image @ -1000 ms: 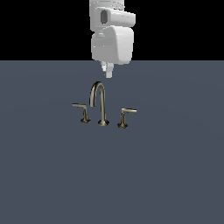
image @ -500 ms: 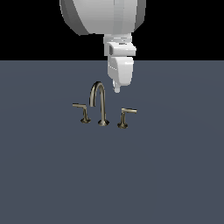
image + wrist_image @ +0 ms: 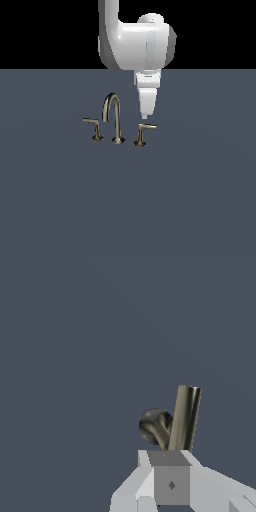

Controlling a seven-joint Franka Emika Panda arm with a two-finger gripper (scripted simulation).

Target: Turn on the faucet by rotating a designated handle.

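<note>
The small brass-grey faucet stands on the dark floor, with its arched spout (image 3: 114, 116) between two levers. The handle (image 3: 144, 131) is the lever on the exterior view's right, and its thin arm points rightward. My gripper (image 3: 145, 115) hangs tip-down just above that arm, not clearly touching it. In the wrist view the handle's round base (image 3: 153, 426) and flat arm (image 3: 186, 415) lie just beyond the fingertips of the gripper (image 3: 169, 457). The fingers look pressed together with nothing between them.
The twin lever (image 3: 93, 127) stands on the exterior view's left of the spout, its arm pointing leftward. The white arm (image 3: 136, 41) looms above and behind the faucet. A flat grey-blue floor (image 3: 200, 200) surrounds the set.
The gripper has come down and toward the exterior view's right, from high behind the spout to just above the right lever's arm. The faucet parts have not moved.
</note>
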